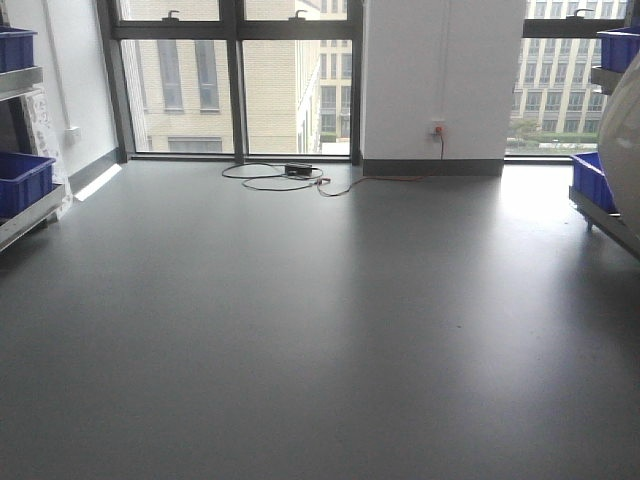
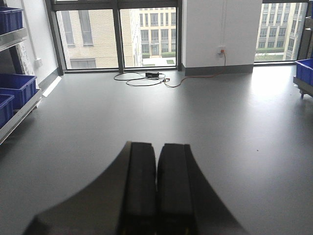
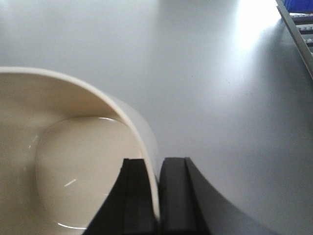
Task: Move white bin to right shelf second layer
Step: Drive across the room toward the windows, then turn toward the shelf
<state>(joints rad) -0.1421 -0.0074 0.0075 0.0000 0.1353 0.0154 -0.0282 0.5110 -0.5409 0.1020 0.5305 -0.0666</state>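
- since the right gripper [image 3: 159, 196] has its black pads pinched on one wall of the white bin [image 3: 73, 161], one pad inside the rim and one outside, the tub hangs from that single thin edge with its empty mouth turned to the wrist camera. it seems to be clear of the grey floor [image 3: 210, 73].
- the left gripper [image 2: 157, 191] is closed on nothing, pads pressed together, pointing out over bare floor.
- likely slip: the wall is glossy and held on one side only, so a jolt or a quick turn of the base could let the bin pivot between the pads or slide out.
- at the upper right corner of the right wrist view runs the right shelf [image 3: 304, 30], a steel rail with white rollers behind it and a blue crate [image 3: 296, 5] at its far end. which layer this is, i cannot tell.
- likely knock: carried low or tilted, the bin's base could catch the front rail. set down skewed on the rollers, it could roll or tip. the crate narrows the free track.
- at the far edge of the floor, below the windows [image 1: 190, 95], a cable [image 1: 280, 178] lies looped. it is well apart and only a snag risk if the base wanders there.
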